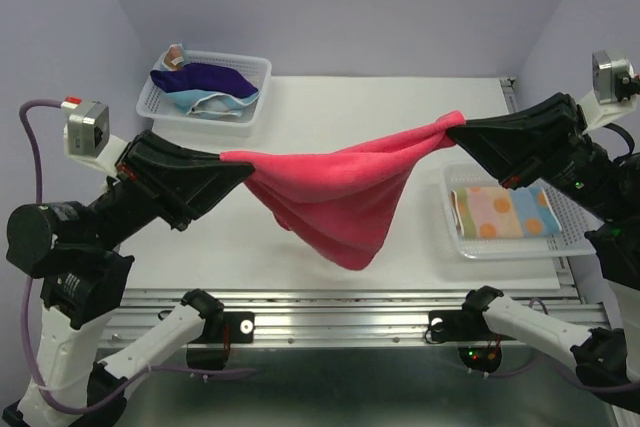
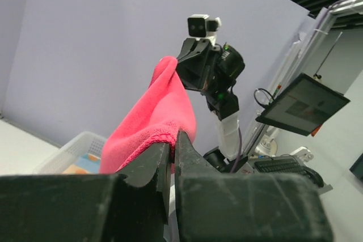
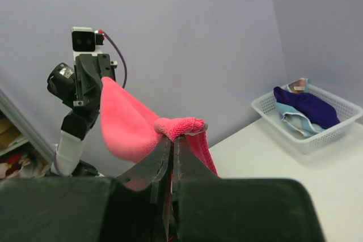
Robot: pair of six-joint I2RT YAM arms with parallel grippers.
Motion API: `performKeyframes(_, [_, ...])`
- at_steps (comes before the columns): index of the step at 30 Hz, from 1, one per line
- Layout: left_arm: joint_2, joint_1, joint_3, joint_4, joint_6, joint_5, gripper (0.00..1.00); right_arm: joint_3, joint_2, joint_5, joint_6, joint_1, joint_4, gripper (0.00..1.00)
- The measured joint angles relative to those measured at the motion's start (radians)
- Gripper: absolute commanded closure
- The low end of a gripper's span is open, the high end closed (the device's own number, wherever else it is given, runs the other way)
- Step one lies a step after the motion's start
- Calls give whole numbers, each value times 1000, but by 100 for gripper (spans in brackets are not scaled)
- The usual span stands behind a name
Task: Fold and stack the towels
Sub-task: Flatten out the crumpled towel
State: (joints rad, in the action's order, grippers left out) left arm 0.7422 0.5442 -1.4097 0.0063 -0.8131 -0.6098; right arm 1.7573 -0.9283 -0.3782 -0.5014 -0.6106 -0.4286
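A bright pink towel (image 1: 340, 192) hangs in the air between my two grippers, sagging to a point above the white table (image 1: 400, 97). My left gripper (image 1: 228, 159) is shut on its left corner, which also shows in the left wrist view (image 2: 153, 117). My right gripper (image 1: 452, 133) is shut on its right corner, seen bunched at the fingertips in the right wrist view (image 3: 178, 126). A navy-purple towel (image 1: 210, 76) and a light blue towel (image 1: 205, 102) lie in the back-left basket. An orange-yellow patterned towel (image 1: 505, 212) lies folded in the right basket.
A white mesh basket (image 1: 255, 72) stands at the back left of the table. A second white mesh basket (image 1: 565, 209) stands at the right edge. A metal rail (image 1: 340, 312) runs along the table's near edge.
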Motion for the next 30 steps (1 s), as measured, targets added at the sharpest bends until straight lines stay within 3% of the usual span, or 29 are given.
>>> performKeyframes(9, [56,4,26,68,-3,-11,100,-116,74,12,-14,0,81,99])
performKeyframes(17, [209,-1,112,40,61,99,100,-244,-3,291,60,0,122,99])
performKeyframes(24, [513,-195,141,117,76,73,100,-348,-219,645,182,3,217,99])
performKeyframes(28, [730,-280,114,153,80,42,100,-346,-383,663,211,89,282,99])
performKeyframes(30, [848,-305,48,154,94,25,100,-344,-486,636,210,195,341,99])
